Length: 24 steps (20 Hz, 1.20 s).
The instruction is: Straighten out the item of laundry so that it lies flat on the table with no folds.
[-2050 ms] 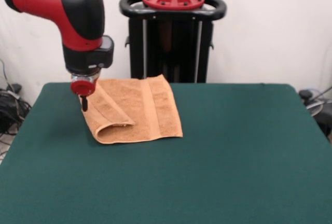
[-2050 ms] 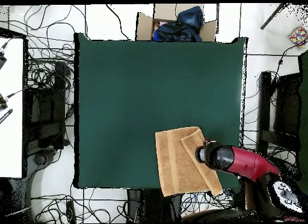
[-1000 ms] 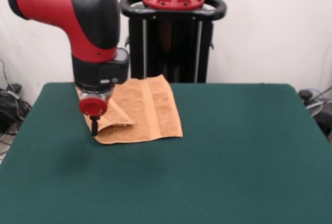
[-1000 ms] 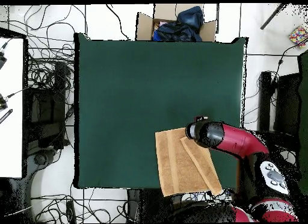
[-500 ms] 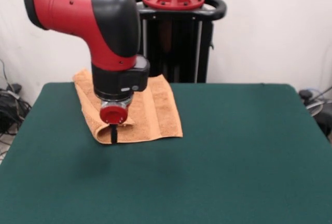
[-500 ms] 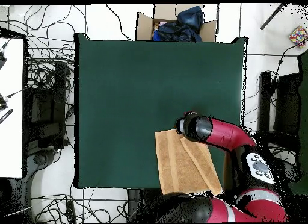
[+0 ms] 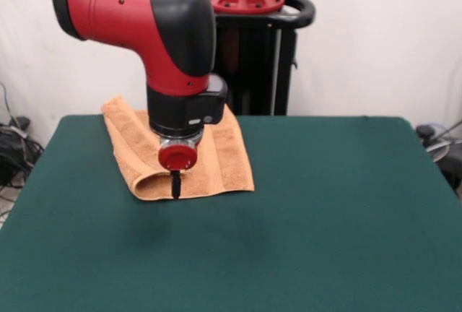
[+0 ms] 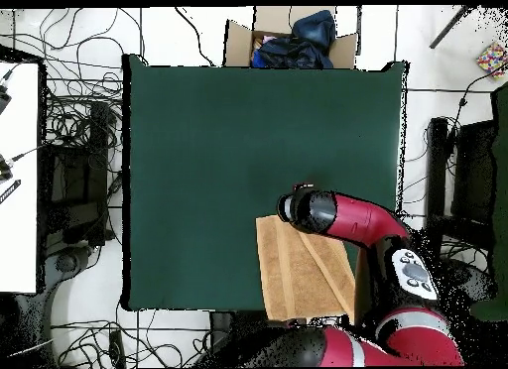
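Note:
The item of laundry (image 7: pixel 216 149), an orange-tan towel, lies at the far left part of the green table (image 7: pixel 325 204). Its left side is folded over itself, with a rounded fold (image 7: pixel 144 184) at the near left corner. My gripper (image 7: pixel 175 185) hangs from the red and black arm and points straight down. Its tip sits at the towel's near edge, just right of the fold. The fingers are open but line up in the front view as one thin dark prong, and no cloth is lifted. In the overhead view the towel (image 8: pixel 293 271) lies near the table's (image 8: pixel 218 137) bottom edge, and the arm's wrist hides the gripper.
The black pedestal (image 7: pixel 242 45) stands behind the towel. In the overhead view a cardboard box (image 8: pixel 288 43) holding dark cloth sits beyond the table's top edge. Cables (image 8: pixel 79 137) lie on the floor at the left. A white surface (image 8: pixel 18 177) borders the left side.
The arm has travelled rightwards in the front view, from the towel's left edge along its near edge to just right of the fold. The towel's fold has not changed.

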Tool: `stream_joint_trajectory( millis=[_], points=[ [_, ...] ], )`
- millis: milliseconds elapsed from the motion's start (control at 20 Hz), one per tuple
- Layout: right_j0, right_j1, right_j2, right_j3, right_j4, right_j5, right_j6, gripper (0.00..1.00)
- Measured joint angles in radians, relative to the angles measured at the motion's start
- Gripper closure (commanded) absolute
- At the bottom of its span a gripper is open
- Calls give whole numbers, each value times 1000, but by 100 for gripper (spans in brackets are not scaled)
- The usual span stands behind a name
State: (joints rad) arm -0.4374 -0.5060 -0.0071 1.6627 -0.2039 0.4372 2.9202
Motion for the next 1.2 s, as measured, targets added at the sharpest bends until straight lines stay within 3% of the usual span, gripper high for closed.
stream_joint_trajectory(
  millis=[1200],
  points=[
    [17, -31, -7, 89, 0, -21, 0, 0]
  ],
)
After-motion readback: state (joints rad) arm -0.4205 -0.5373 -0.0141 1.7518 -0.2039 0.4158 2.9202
